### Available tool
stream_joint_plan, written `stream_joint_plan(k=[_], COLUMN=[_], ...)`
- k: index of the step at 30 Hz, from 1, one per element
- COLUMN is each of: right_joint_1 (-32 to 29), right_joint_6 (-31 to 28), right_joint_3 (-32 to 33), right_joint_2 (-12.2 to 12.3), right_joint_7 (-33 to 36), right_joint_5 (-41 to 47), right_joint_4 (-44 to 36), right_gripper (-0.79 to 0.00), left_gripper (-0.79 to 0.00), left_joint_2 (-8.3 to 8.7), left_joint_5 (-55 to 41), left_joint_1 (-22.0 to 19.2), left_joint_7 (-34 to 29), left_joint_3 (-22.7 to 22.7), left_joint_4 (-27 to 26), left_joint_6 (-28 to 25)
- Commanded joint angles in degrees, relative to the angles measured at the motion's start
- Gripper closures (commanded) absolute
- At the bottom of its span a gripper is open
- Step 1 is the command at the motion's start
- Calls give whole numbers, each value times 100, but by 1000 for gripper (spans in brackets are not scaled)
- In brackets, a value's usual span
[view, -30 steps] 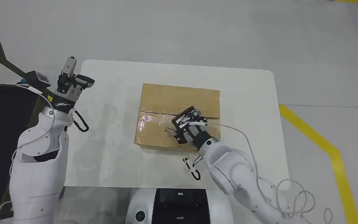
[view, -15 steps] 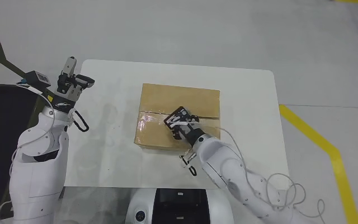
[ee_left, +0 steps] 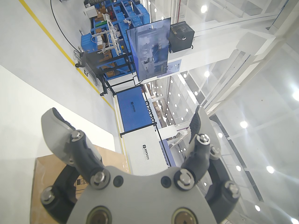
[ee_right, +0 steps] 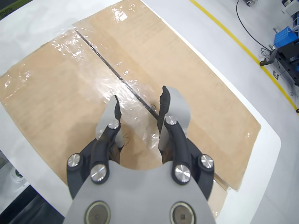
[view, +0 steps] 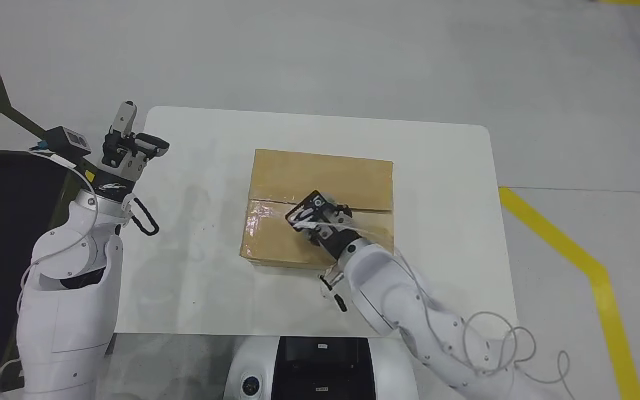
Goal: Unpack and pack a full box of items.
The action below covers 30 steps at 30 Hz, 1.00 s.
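Top view: the taped cardboard box [view: 320,178] sits mid-worktop [view: 450,160], with the right gripper [view: 312,207] over its seam and the left gripper [view: 135,135] at the far left corner. Left wrist view: fingers apart (nothing between). Right wrist view: fingers apart, straddling crumpled clear tape [ee_right: 112,87].

Top camera looks straight down on the white table [view: 440,160], far enough off that I get the whole box [view: 320,180]. Right wrist camera rides close over the box lid, aimed down past the right gripper [ee_right: 140,93] along the taped seam [ee_right: 100,57]. Left wrist camera tilts up toward the hall ceiling [ee_left: 257,47], with one box corner low in frame. All three views share box and table.
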Motion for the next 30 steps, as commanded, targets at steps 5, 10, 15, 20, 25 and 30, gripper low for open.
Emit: stream_joint_plan(k=[5, 10, 15, 20, 25, 30], right_joint_1=[-26, -130, -336, -599, -900, -1083], right_joint_6=[73, 109, 138, 151, 9, -236], right_joint_3=[72, 215, 409, 657, 893, 811], right_joint_2=[-54, -73, -64, -43, -5, 8], right_joint_7=[12, 0, -42, -129, -273, -434], right_joint_5=[-141, -219, -318, -318, -295, -639], right_joint_4=[6, -114, -323, -559, -783, -846], right_gripper=[-34, -31, -43, -62, -449, -773], left_gripper=[-785, -785, -785, -785, -785, -785], left_joint_2=[0, 0, 0, 0, 0, 0], left_joint_5=[1, 1, 1, 1, 1, 1], left_joint_1=[0, 0, 0, 0, 0, 0], left_joint_7=[0, 0, 0, 0, 0, 0], left_joint_3=[0, 0, 0, 0, 0, 0], left_joint_4=[-1, -1, -1, -1, -1, -1], left_joint_6=[0, 0, 0, 0, 0, 0])
